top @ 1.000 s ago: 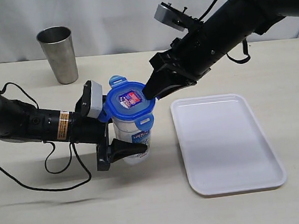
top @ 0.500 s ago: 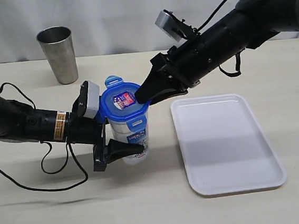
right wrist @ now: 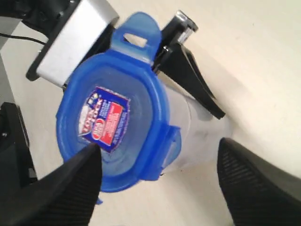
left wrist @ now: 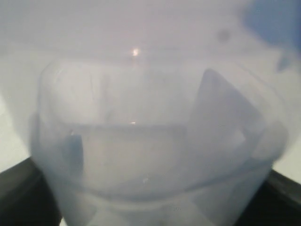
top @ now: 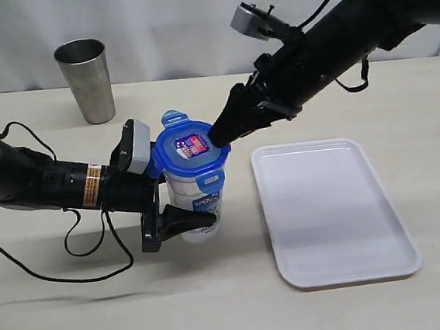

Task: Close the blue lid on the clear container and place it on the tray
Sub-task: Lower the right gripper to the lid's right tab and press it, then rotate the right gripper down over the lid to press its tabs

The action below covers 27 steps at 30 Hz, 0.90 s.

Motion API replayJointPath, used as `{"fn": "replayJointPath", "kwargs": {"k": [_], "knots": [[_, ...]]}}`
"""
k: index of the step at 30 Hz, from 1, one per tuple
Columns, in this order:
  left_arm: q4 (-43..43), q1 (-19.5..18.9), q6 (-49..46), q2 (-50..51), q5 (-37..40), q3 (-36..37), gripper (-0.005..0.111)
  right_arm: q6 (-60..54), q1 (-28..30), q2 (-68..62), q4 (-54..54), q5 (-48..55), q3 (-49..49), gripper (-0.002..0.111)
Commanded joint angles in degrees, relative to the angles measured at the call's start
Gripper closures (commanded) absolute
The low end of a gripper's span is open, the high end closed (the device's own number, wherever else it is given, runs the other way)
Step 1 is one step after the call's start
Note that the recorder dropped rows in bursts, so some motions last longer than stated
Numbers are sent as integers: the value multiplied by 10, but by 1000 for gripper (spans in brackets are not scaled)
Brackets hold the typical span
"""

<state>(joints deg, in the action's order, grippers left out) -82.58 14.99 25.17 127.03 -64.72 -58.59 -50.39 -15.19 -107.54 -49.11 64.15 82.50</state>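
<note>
Left gripper [top: 182, 209] clamps the clear container [top: 201, 192], centre frame. Right gripper [top: 221, 132] is spread wide over the blue lid [top: 190, 149]. Press the raised flap [top: 172, 120] down squarely.

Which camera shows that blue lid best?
The right wrist view: the blue lid looms large, sticker and snap flaps plain. The exterior view shows it small atop the clear container; the left wrist view catches only a blurred blue corner.

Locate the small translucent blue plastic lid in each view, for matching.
Exterior view: blue lid left of centre, atop the tall clear plastic container.
Left wrist view: only a blurred blue patch past the container's wall, probably it.
Right wrist view: it fills the middle, sticker showing.
Shared landmark: the container.
</note>
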Motion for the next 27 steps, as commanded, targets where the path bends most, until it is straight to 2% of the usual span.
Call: {"fn": "replayJointPath", "kwargs": {"k": [1, 4, 5, 6, 9, 11, 13, 22, 27], "knots": [[10, 4, 2, -3, -8, -5, 107, -53, -1, 61, 5, -13, 7, 42], [10, 4, 2, -3, -8, -5, 107, -143, -40, 88, 20, 6, 6, 55], [11, 4, 2, -3, -8, -5, 107, -146, -73, 93, 55, -13, 6, 59], [12, 4, 2, -3, -7, -5, 107, -112, -108, 97, 122, -38, 6, 59], [14, 4, 2, -3, -3, -5, 107, 55, -228, 102, 430, -96, 6, 59], [17, 4, 2, -3, -3, -5, 107, 99, -285, 102, 546, -115, -7, 61], [17, 4, 2, -3, -3, -5, 107, 100, -311, 102, 578, -133, -24, 66], [17, 4, 2, -3, -3, -5, 107, 109, -336, 102, 697, -194, -122, 68], [18, 4, 2, -3, -5, -5, 107, 111, -336, 102, 691, -255, -149, 70]]}}
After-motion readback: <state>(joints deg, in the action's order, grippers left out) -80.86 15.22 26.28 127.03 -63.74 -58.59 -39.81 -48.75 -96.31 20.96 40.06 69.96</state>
